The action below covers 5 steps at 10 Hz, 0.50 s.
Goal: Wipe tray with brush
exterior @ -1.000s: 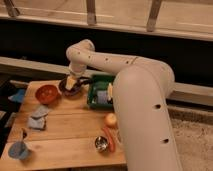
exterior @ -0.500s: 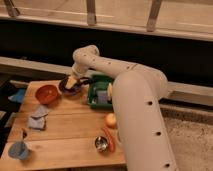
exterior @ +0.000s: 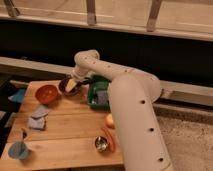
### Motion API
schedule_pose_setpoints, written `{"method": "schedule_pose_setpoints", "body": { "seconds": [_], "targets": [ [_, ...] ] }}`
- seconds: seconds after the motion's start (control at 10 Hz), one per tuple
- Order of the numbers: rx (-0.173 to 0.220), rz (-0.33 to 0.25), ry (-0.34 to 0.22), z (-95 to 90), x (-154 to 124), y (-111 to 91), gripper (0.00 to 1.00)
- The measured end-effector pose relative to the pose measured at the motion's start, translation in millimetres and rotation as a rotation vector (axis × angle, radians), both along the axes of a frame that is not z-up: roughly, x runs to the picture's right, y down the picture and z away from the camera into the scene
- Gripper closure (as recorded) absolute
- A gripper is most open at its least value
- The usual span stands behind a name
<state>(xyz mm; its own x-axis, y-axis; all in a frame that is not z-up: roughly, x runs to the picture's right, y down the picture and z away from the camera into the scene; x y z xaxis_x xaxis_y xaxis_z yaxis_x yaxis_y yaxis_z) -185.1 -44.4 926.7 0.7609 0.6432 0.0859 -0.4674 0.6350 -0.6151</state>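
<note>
The dark green tray (exterior: 93, 98) sits at the table's back right with a flat grey block (exterior: 102, 96) inside it. My gripper (exterior: 72, 85) hangs at the end of the white arm (exterior: 131, 95), just left of the tray and over the round purple bowl (exterior: 65, 88). Its yellowish tip is well above the bowl's rim. I cannot make out the brush; the gripper and the arm hide the spot between bowl and tray.
On the wooden table (exterior: 65, 135) are an orange bowl (exterior: 46, 93), grey cloths (exterior: 38, 118), a blue cup (exterior: 18, 150), a metal cup (exterior: 101, 144), an orange fruit (exterior: 109, 120) and a carrot (exterior: 109, 139). A blue cloth (exterior: 19, 95) lies at the left edge.
The gripper stays over the purple bowl, a touch lower. The arm's big link has shifted slightly across the right of the view.
</note>
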Motion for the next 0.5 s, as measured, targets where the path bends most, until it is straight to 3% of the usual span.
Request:
{"method": "schedule_pose_setpoints", "body": {
  "seconds": [0.5],
  "targets": [
    [-0.029,-0.012,-0.025,16.0,-15,6,0.20]
  ]
}}
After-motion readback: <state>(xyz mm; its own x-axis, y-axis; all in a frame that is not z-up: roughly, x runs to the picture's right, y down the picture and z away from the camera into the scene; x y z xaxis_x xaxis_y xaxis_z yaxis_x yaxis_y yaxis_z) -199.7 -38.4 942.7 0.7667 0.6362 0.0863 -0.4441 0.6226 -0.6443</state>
